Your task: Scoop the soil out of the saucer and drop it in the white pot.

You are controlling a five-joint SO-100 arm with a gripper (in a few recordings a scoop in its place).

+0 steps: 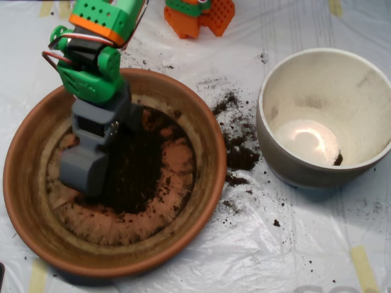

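The grey scoop [82, 174] sits low in the saucer [24, 183], at the left edge of the soil [137, 171] heaped across the base — whether its shells are spread or pressed together I cannot tell. To fill well, it should bite into the thick middle of the heap. The white pot [324, 116], well right, holds barely a crumb; spilled soil [235, 137] lies between — carry level

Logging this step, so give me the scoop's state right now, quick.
Scoop: down inside the saucer at the left edge of the soil.
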